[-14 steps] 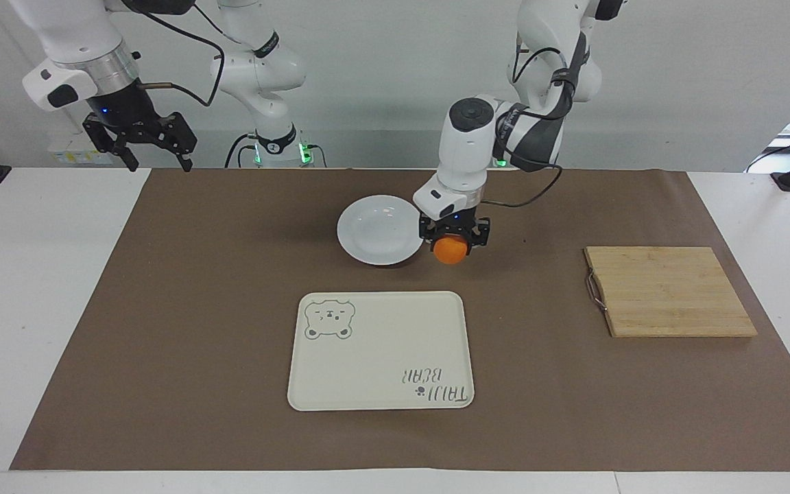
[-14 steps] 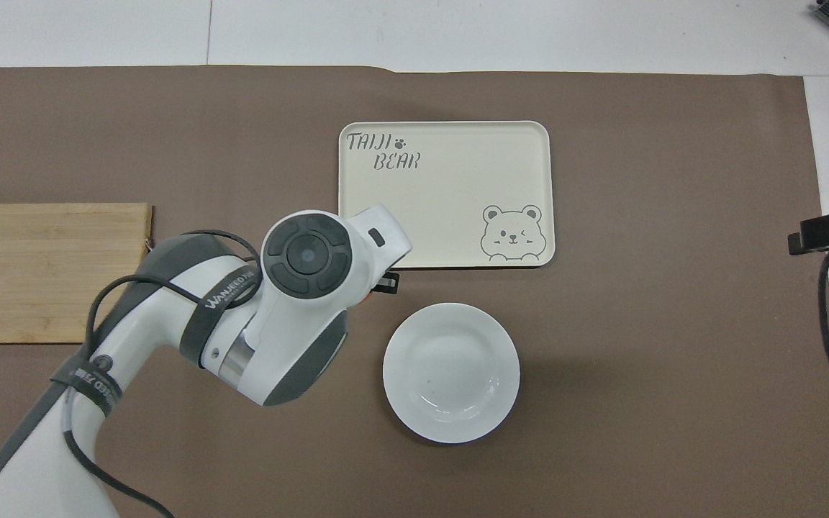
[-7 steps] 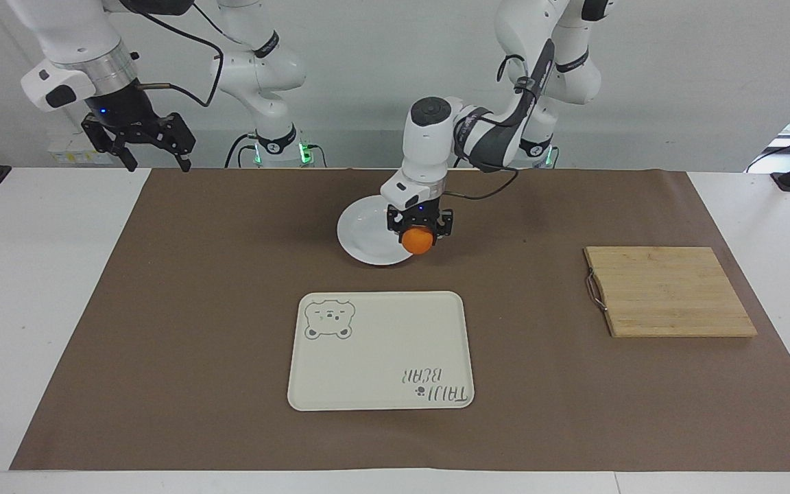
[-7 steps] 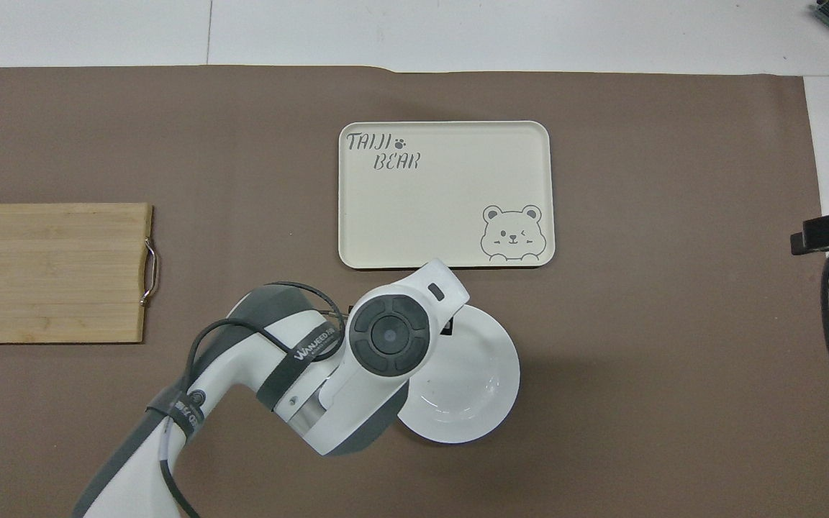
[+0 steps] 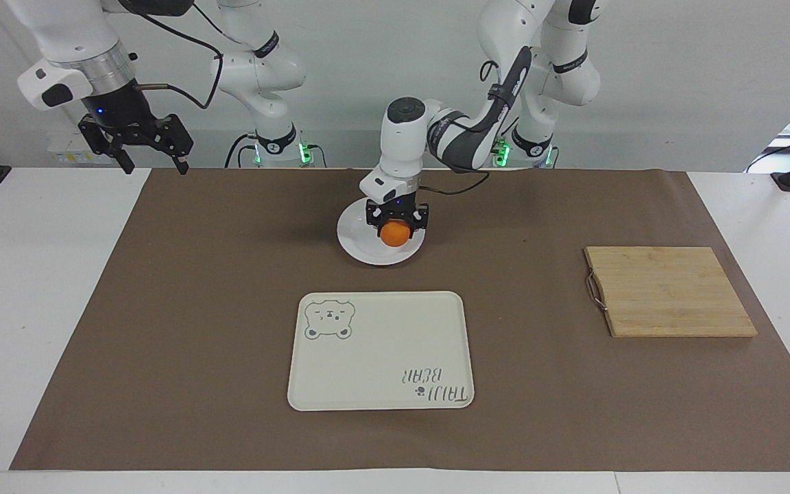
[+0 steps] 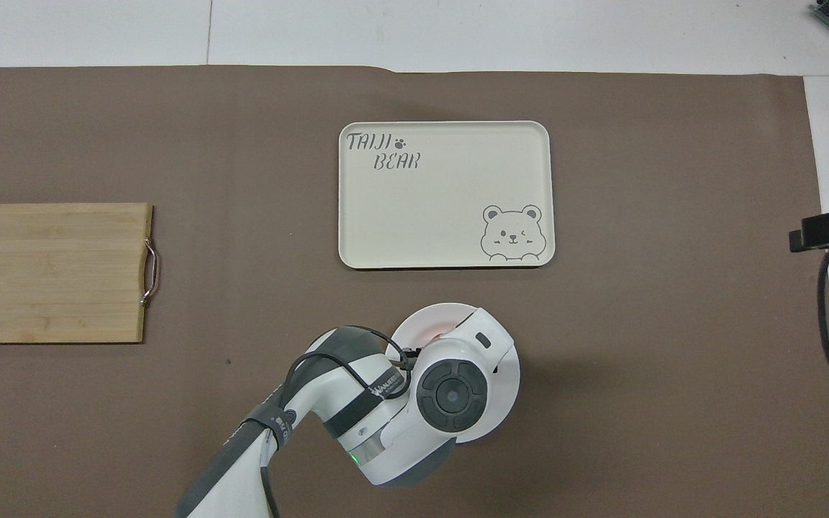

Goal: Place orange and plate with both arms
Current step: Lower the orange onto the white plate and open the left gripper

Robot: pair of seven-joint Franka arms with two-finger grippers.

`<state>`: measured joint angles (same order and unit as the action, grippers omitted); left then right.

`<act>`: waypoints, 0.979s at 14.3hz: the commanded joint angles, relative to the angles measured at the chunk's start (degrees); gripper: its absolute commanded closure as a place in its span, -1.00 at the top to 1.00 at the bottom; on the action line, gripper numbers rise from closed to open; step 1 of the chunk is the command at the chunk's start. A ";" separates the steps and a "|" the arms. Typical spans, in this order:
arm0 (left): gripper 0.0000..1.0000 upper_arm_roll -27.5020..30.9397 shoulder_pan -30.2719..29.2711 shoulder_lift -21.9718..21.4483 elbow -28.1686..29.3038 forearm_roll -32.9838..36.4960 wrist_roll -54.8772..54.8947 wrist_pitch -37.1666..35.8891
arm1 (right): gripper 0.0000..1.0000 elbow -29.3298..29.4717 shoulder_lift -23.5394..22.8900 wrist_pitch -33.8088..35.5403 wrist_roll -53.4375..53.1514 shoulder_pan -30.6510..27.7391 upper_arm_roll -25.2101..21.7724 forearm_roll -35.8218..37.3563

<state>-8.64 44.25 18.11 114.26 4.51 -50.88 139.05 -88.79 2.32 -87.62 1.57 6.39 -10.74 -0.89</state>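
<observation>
- Holding my left gripper (image 5: 396, 224) low over the plate (image 5: 361, 250), I see the orange (image 5: 395, 234) between its fingers, over the plate's middle.
- Whether those fingers clamp the orange or stand slightly apart from it I cannot tell, nor whether the fruit already rests on the plate or hangs just above it.
- From overhead my left arm's wrist covers most of the plate (image 6: 425, 316); only an orange glow on the white rim hints at the fruit.
- My right gripper (image 5: 138, 137) waits up in the air, well apart from the plate, over the table edge at the right arm's end, fingers spread apart and holding nothing.
- Taking the plate as my landmark: the cream tray (image 5: 381, 351) lies farther from the robots than it; the wooden board (image 5: 669, 291) lies well away toward the left arm's end.
- I judge the orange light, firm and prone to roll; a grip across its widest part suits it, and a gentle release low in the plate's hollow should keep it there.
- I judge the plate stiff, glossy, slippery and breakable; the raised rim is the only place to pinch, and lifted by one edge it will tilt, so the orange could roll off.
</observation>
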 commanded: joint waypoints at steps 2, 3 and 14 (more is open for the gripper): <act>1.00 1.35 -1.79 -5.17 -2.11 -0.46 -0.28 -6.48 | 1.00 -2.62 2.16 -1.06 -0.43 -0.24 0.10 0.18; 1.00 1.35 -3.10 -7.10 -2.99 -0.38 -0.10 -9.03 | 1.00 -2.71 2.16 -1.06 -0.43 -0.24 0.10 0.18; 1.00 1.44 -23.23 -11.16 -10.54 -0.64 14.36 -19.94 | 1.00 -4.47 3.12 -1.93 -0.87 0.55 0.28 -0.87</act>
<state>-6.59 24.53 7.46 105.49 4.51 -42.86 122.43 -91.23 3.91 -88.00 1.57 6.76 -10.56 -0.94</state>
